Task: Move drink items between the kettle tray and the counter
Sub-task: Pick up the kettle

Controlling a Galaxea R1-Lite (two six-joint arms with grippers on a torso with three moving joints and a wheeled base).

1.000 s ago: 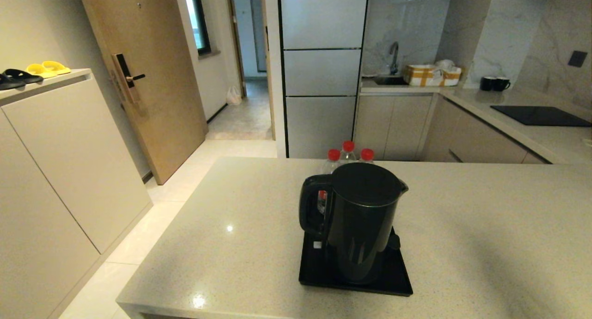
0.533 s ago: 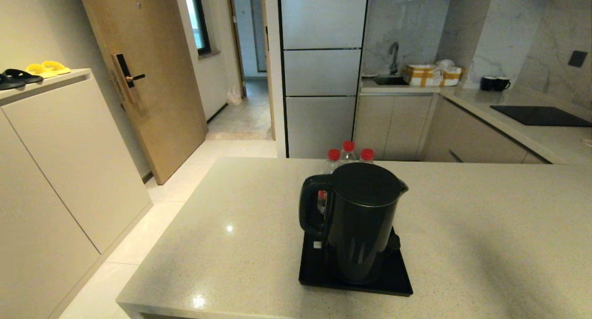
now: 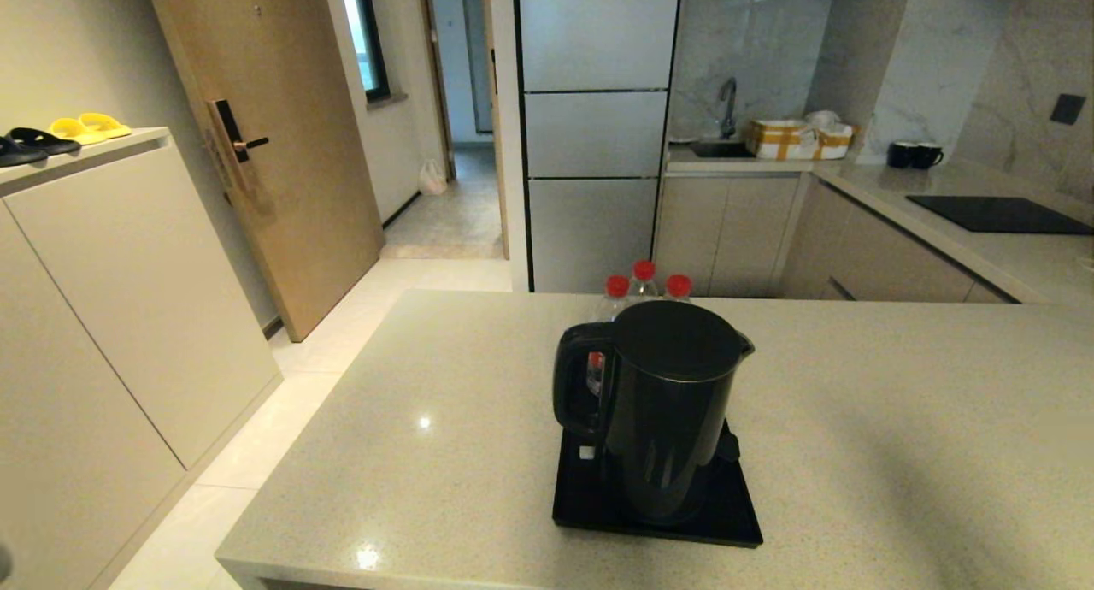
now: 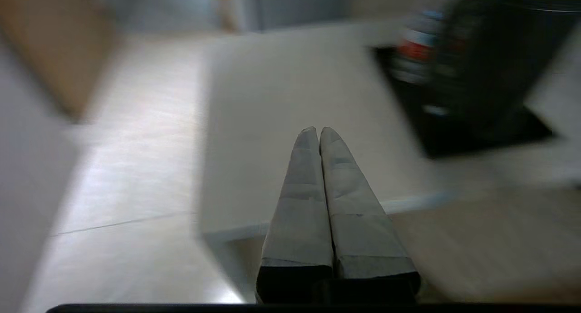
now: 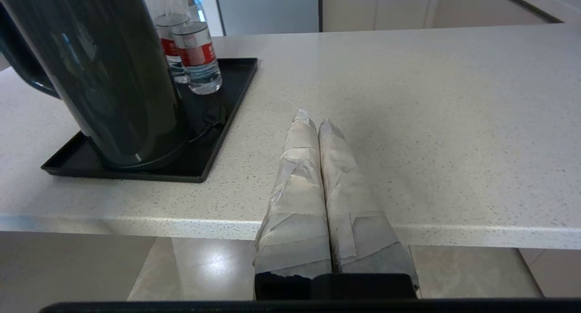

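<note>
— Both grippers, what do you see?
— Your left gripper (image 4: 317,134) and right gripper (image 5: 313,120) have jaws pressed together, hovering at the counter (image 3: 897,419) edge.
— And the kettle (image 3: 662,402)?
— Upright on your kettle tray (image 3: 744,522), bottles (image 3: 643,280) behind.

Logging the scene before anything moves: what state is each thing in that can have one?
kettle: upright on its tray, lid closed, untouched.
kettle tray: flat on the counter, holding kettle and bottles.
water bottles: three, upright, red caps on.
left hand: shut, empty, off the counter.
right hand: shut, empty, near the counter edge.
</note>
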